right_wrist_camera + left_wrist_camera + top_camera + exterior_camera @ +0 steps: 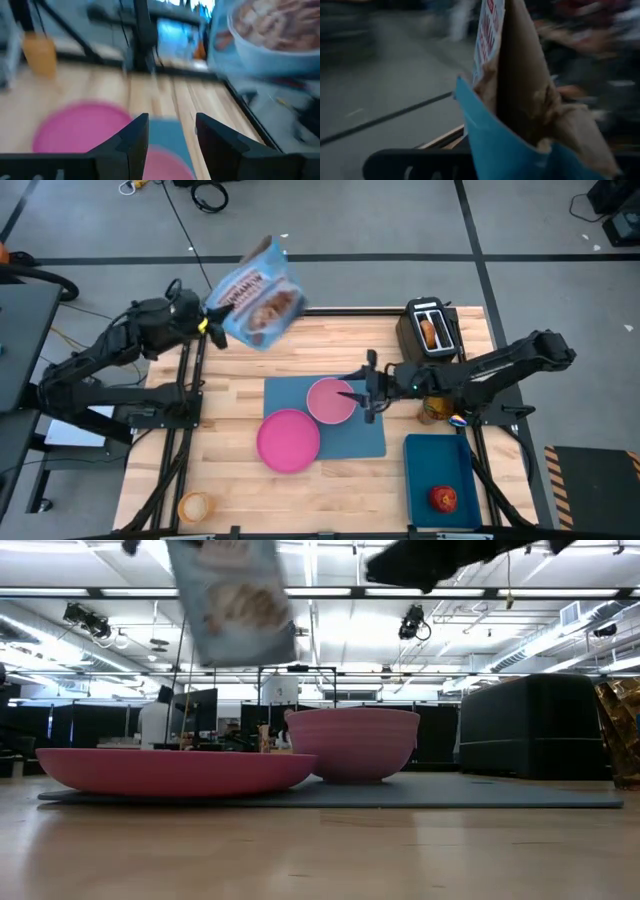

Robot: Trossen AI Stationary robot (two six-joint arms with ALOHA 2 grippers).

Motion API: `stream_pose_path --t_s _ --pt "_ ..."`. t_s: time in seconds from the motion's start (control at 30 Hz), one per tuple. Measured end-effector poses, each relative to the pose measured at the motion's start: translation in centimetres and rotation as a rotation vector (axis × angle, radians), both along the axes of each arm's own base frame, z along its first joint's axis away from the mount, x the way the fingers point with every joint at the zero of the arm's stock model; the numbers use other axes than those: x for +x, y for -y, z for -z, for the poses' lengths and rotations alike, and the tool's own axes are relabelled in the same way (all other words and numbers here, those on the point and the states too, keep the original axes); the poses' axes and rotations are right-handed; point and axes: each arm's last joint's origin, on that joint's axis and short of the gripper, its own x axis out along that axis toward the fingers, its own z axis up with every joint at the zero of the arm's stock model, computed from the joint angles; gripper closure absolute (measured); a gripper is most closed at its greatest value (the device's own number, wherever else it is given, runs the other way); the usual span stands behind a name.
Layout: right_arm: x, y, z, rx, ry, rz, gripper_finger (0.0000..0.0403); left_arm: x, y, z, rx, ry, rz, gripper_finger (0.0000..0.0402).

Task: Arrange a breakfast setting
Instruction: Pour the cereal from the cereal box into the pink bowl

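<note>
At the near left corner of the counter sits the small amber cup (194, 505). In the near right corner lies a dark blue tray (440, 472) with the red apple (444, 499) at its near end. Toward the middle of the counter, the pink round plate (289, 440) rests with its right part on the near left corner of the large blue mat (360, 435) and its left part on the bare wood. Just beyond it, the smaller pink bowl (331, 401) stands on the mat; the low view shows it upright behind the plate's rim.

The right gripper (367, 397) hovers over the bowl's right edge, its arm reaching in from the right edge of the counter. In the right wrist view its two dark fingers (135, 137) stand apart with nothing between them.

At the far right corner stands a black toaster (432, 328) with the bagel (429, 332) in its slot.

Near the far left edge, the left gripper (207, 321) is clamped on a blue cereal box (256, 295), which it holds raised and tilted above the far edge of the counter.
</note>
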Motion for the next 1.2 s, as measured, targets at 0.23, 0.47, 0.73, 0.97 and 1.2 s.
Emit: stream_pose_path --t_s 0.23,0.47,0.73,0.97,1.2 --pt "1.4 2.5 1.4 0.09 0.071 -0.011 0.0174 2.3 2.7 0.2 0.129 0.132 0.29 0.0393" --pt "1.5 3.8 0.8 0.123 0.141 -0.01 0.0092 3.7 5.1 1.8 0.199 0.259 0.448 0.0393" --pt "0.7 3.8 1.2 0.149 0.239 -0.076 0.0075 4.1 6.8 1.6 0.243 0.306 0.544 0.0393" --pt "0.3 3.3 0.0 0.131 0.396 -0.18 0.0076 5.1 7.3 1.4 0.283 0.332 0.553 0.0393" --pt "0.0 2.8 -0.3 0.153 0.384 -0.318 0.0075 4.9 7.3 1.3 0.316 0.333 0.553 0.0393"
